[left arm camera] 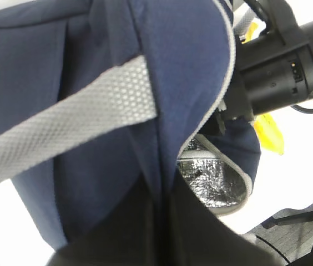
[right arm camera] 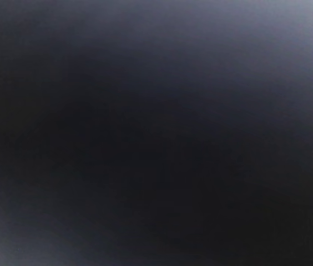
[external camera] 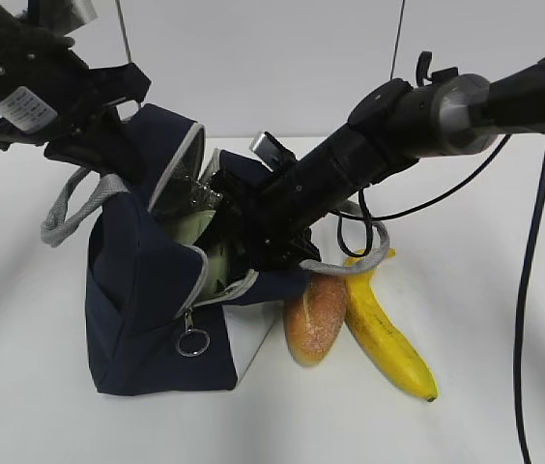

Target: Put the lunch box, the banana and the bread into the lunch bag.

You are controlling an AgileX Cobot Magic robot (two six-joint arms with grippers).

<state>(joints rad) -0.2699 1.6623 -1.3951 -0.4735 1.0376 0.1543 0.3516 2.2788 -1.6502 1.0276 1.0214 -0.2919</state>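
One lunch bag (external camera: 142, 319), one banana (external camera: 384, 333), one bread (external camera: 316, 317) and one lunch box (external camera: 190, 230) are counted, together with two arms. No brand or readable writing is made out; a white label on the left arm is seen, but its print is too small to be read.

The lunch bag, navy with a grey zipper and a metal ring pull (external camera: 193, 342), is stood on the white surface (external camera: 41, 387) with its mouth open. Silver foil lining (left arm camera: 212, 183) is shown inside in the left wrist view. A pale green lid, taken as the lunch box, is partly seen within the mouth of the bag.

The bread and the banana are laid side by side on the surface, just right of the bag, and appear to be touching along their length.

The left gripper (external camera: 123, 159) is closed on the bag's upper flap, which is held raised. The right gripper (external camera: 243, 232) is reached into the bag's mouth; its jaws are hidden by fabric, and whether anything is held cannot be told. Only darkness is given by the right wrist view.
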